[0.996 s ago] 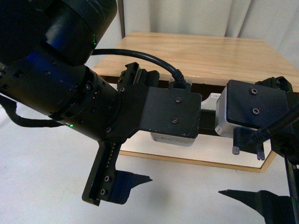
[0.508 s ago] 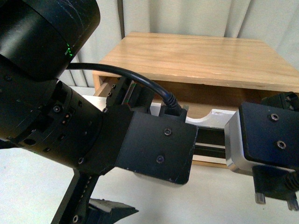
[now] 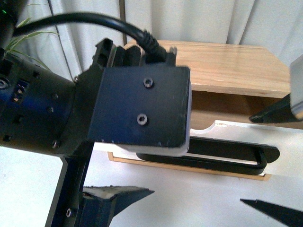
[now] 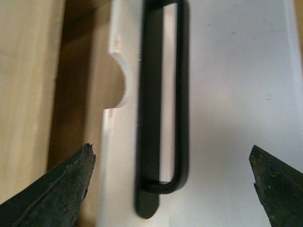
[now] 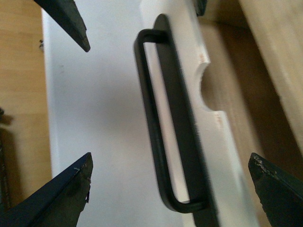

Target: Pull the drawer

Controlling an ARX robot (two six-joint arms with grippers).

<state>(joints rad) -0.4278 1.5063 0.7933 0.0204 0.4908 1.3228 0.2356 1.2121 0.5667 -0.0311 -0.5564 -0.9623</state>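
The drawer (image 3: 232, 134) is white-fronted, with a long black bar handle (image 3: 222, 152) and a semicircular notch (image 3: 208, 126) in its rim. It stands a little way out of the wooden cabinet (image 3: 232, 61), with a dark gap behind its rim. My left gripper (image 4: 171, 150) is open and hovers off the front, straddling one end of the handle (image 4: 161, 94) without touching it. The right gripper (image 5: 170, 158) is also open, straddling the other end of the handle (image 5: 165, 118), clear of it. In the front view the left wrist block (image 3: 142, 109) hides the drawer's left part.
Pale curtains (image 3: 213, 19) hang behind the cabinet, and green leaves (image 3: 19, 42) show at the far left. A white surface (image 3: 189, 198) lies below the drawer. One left finger (image 5: 71, 21) crosses a corner of the right wrist view.
The left arm has risen in the front view and the right wrist has slid off to the right, so the black handle now shows bare. The drawer stands out of the cabinet.
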